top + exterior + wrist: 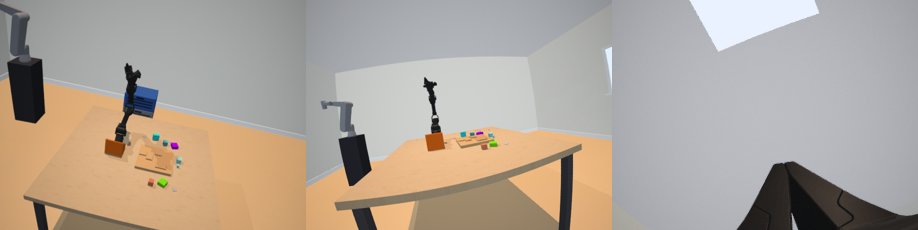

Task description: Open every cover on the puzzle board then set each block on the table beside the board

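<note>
My gripper [127, 64] [425, 78] [784, 172] is shut and empty, raised high above the table with its tips up. The wooden board [147, 167] [466, 144] lies flat; its covers are wood-coloured, too small to tell whether each is open. Beyond it on the table stand a cyan block [156, 137] [463, 134], a teal block [165, 143] [472, 134] and a purple block [174, 146]. At its right are a pale cyan block [179, 160] and a tiny cyan block [178, 166]. In front are a red-orange block [151, 182] [484, 146] and a green block [162, 182] [493, 144].
An orange panel [114, 148] [435, 141] stands by the arm's base. Small grey flat pieces [144, 136] [174, 189] lie on the table [100, 190]. A blue cabinet [147, 93] is behind the arm. A grey arm [19, 35] [345, 116] stands on a black pedestal at the left.
</note>
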